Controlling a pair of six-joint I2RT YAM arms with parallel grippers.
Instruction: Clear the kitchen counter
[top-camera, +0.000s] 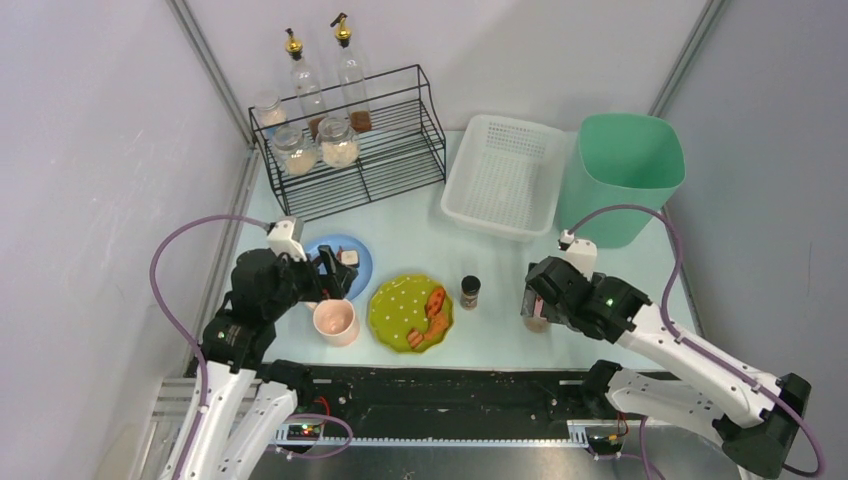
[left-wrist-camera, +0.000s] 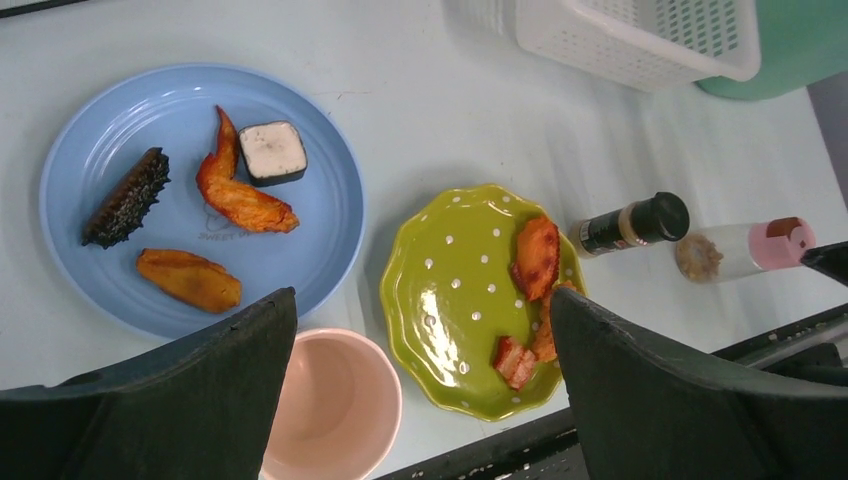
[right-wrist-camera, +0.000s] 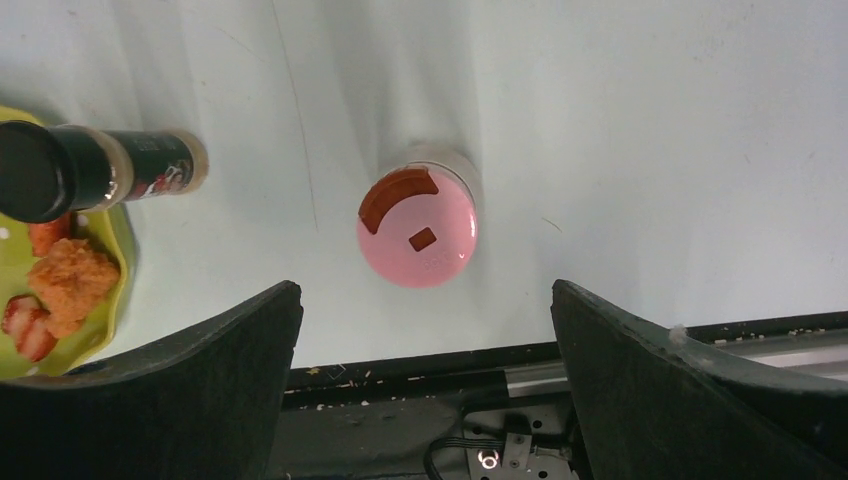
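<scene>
The kitchen counter (top-camera: 420, 225) carries a blue plate (left-wrist-camera: 100, 130) with several food pieces, a green dotted plate (left-wrist-camera: 450, 300) with fried bits, a pink cup (left-wrist-camera: 330, 400), a black-capped spice bottle (left-wrist-camera: 630, 225) and a pink-lidded shaker jar (right-wrist-camera: 418, 228). My left gripper (left-wrist-camera: 422, 295) hovers open above the right edge of the blue plate, just behind the cup, holding nothing. My right gripper (right-wrist-camera: 425, 287) is open just above and in front of the upright shaker jar, its fingers on either side and apart from it. From the top view, the jar (top-camera: 537, 322) is mostly hidden under the right gripper (top-camera: 540, 300).
A black wire rack (top-camera: 380, 150) with jars and oil bottles stands at the back left. A white perforated basket (top-camera: 505, 175) and a green bin (top-camera: 628, 170) sit at the back right. A black rail (top-camera: 450, 385) edges the counter's front.
</scene>
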